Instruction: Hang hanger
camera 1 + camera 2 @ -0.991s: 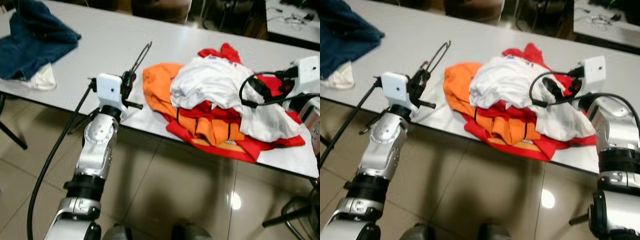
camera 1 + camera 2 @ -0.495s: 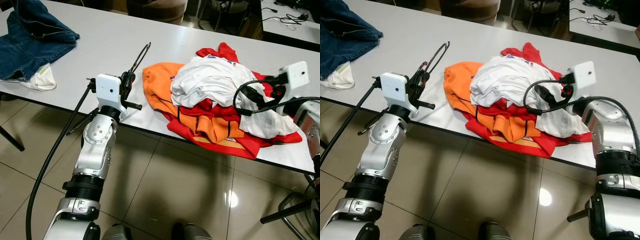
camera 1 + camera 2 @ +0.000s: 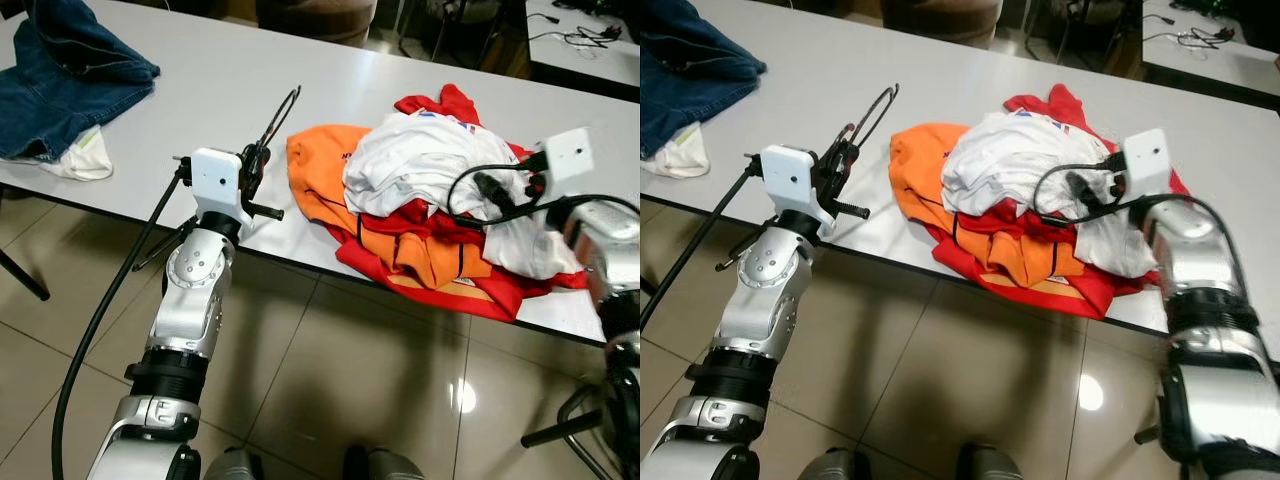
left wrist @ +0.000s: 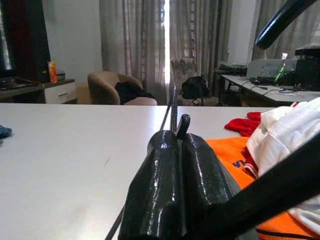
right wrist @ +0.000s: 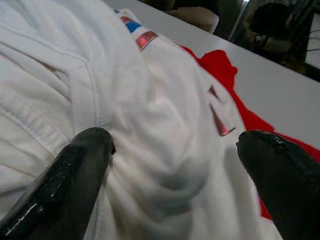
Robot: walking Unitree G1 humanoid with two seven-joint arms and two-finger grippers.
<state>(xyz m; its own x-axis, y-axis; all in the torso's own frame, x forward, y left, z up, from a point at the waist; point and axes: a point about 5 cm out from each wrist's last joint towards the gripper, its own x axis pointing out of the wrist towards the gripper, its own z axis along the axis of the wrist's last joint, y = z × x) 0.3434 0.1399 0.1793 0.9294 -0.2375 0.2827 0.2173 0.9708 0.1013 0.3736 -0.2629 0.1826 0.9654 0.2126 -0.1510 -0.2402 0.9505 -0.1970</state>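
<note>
- head views: our left gripper (image 3: pixel 272 140) is clamped on the thin black hanger (image 3: pixel 281 112) over the table (image 3: pixel 200 90), beside the heap of shirts.
- left wrist: fingers (image 4: pixel 172 175) pressed together on the wire; we should keep it level.
- right wrist: our right gripper (image 5: pixel 175 165), fingers spread, straddles the white shirt (image 5: pixel 150 125); we should pinch one layer.

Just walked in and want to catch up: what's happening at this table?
The robot stands at a white table. Its left end effector is shut on a thin black hanger, held above the tabletop. Its right end effector is open, fingers pressing into a white shirt atop a pile of orange and red clothes. Nothing is on the hanger yet.
</note>
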